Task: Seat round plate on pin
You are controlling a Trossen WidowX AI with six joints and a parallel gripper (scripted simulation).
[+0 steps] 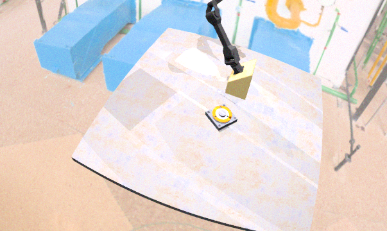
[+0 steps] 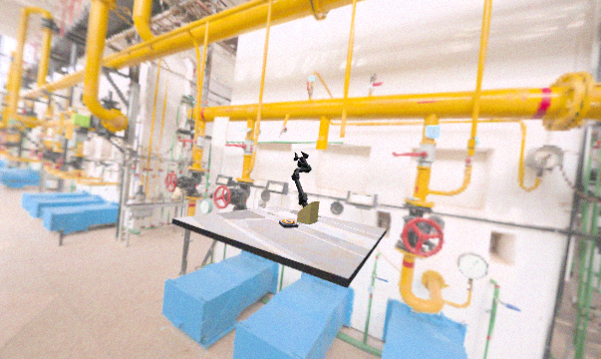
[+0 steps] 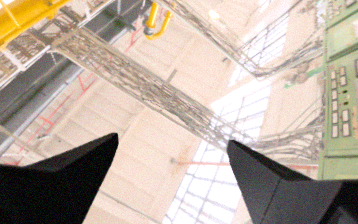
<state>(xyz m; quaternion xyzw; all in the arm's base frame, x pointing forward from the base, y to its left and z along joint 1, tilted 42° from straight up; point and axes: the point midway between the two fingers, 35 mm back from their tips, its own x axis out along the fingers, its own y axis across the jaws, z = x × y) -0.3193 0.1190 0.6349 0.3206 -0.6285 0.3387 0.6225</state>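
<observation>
pincer: nearly fully open, nothing between its fingers, raised above the tabletop. surface pale, mottled, dark-edged. round plate on its square base, well in from all edges and corners; tan block nearby. room: yellow pipes, blue boxes beyond the edges.

A yellowish block on the table — blue boxes beyond.
</observation>
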